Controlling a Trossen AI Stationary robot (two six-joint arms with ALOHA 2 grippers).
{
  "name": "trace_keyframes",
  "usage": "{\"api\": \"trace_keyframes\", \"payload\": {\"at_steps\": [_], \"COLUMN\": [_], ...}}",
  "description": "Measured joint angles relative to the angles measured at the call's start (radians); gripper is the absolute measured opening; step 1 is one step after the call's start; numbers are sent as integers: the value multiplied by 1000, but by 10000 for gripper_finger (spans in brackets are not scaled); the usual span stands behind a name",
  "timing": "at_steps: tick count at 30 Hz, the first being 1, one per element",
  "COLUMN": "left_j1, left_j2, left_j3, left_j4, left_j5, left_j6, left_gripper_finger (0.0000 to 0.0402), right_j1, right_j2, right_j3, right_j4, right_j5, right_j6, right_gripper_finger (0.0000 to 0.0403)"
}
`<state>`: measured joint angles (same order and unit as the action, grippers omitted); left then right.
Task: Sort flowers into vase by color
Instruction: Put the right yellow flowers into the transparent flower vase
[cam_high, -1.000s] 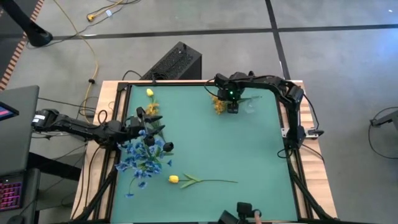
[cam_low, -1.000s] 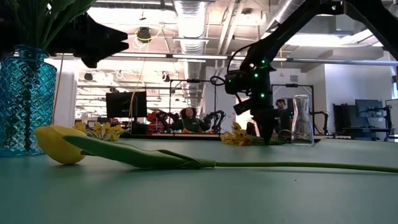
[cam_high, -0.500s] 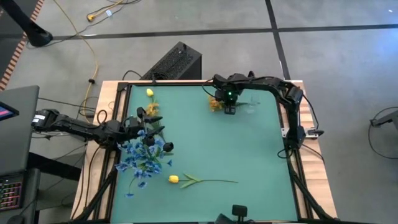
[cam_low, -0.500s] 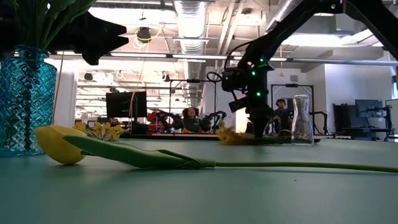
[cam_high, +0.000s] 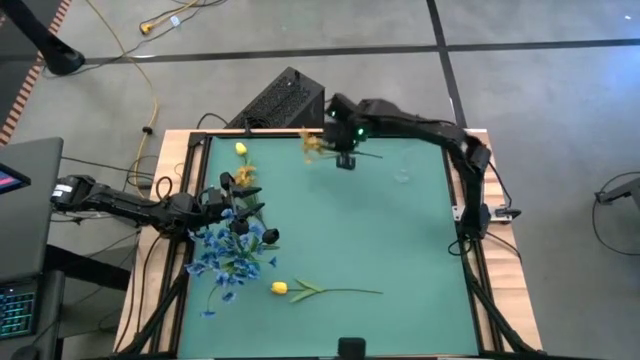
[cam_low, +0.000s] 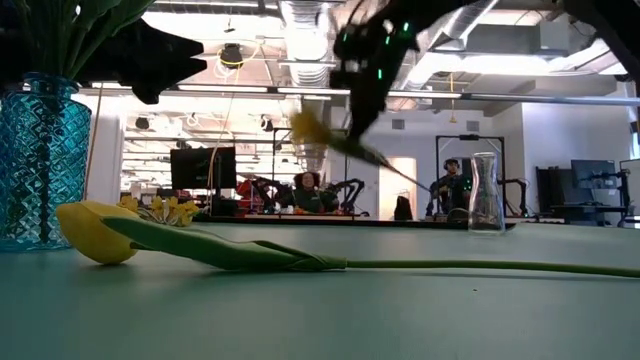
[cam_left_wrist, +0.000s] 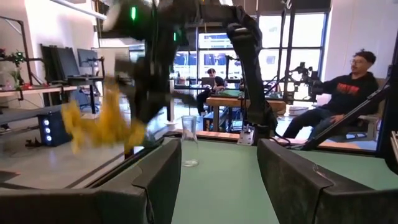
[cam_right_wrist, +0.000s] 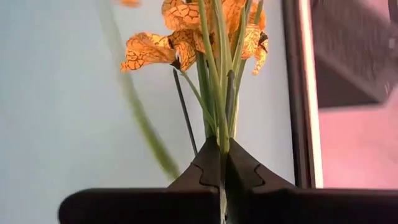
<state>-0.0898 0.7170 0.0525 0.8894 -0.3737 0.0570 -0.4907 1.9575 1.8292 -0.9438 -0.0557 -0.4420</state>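
Pinching a yellow-orange flower (cam_right_wrist: 211, 34) by its green stems, your R gripper (cam_high: 345, 160) hangs above the table's (cam_high: 400, 240) far edge, fingers pressed tight on the stems w/ no gap; low view shows the flower (cam_low: 312, 127) lifted well clear of the surface, stem slanting down behind it. Blossoms are orange-yellow w/ dark veining, several thin stems bunched together. A clear glass vase (cam_low: 484, 193) stands upright near the far right of the table, apart from the flower. Your L gripper (cam_high: 240, 195) sits at the left edge by the blue vase (cam_low: 40, 160), fingers (cam_left_wrist: 155, 180) half open, holding nothing. Blue flowers (cam_high: 225, 258) are clustered at that vase. One yellow tulip (cam_high: 300, 290) lies flat near the front, another yellow bud (cam_high: 241, 149) lies at far left. No readable labels or writing on any of it.
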Motion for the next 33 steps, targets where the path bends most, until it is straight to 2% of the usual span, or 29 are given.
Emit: {"api": "trace_keyframes", "payload": {"at_steps": [3, 6, 10, 16, 20, 25, 29, 33], "left_j1": [0, 0, 0, 0, 0, 0, 0, 0], "left_j2": [0, 0, 0, 0, 0, 0, 0, 0], "left_j3": [0, 0, 0, -1, -1, -1, -1, -1], "left_j4": [-1, -20, -19, 46, 94, 139, 162, 167], "left_j5": [3, 4, 0, -6, -6, -6, -7, -7], "left_j6": [-1, -2, 17, 67, 105, 137, 152, 158], "left_gripper_finger": [199, 199, 199, 199, 199, 199, 199, 199], "right_j1": [-8, -22, -30, -28, -29, -29, -29, -29], "right_j2": [-63, -182, -385, -695, -909, -1122, -1217, -1256], "right_j3": [49, 48, 6, -143, -303, -592, -824, -932], "right_j4": [-32, -52, -29, 23, 153, 376, 622, 660], "right_j5": [-117, -183, -179, -66, -1, 69, 86, 145], "right_j6": [37, 72, 123, 215, 290, 354, 381, 369], "right_gripper_finger": [26, 30, 26, 28, 29, 26, 26, 26]}}
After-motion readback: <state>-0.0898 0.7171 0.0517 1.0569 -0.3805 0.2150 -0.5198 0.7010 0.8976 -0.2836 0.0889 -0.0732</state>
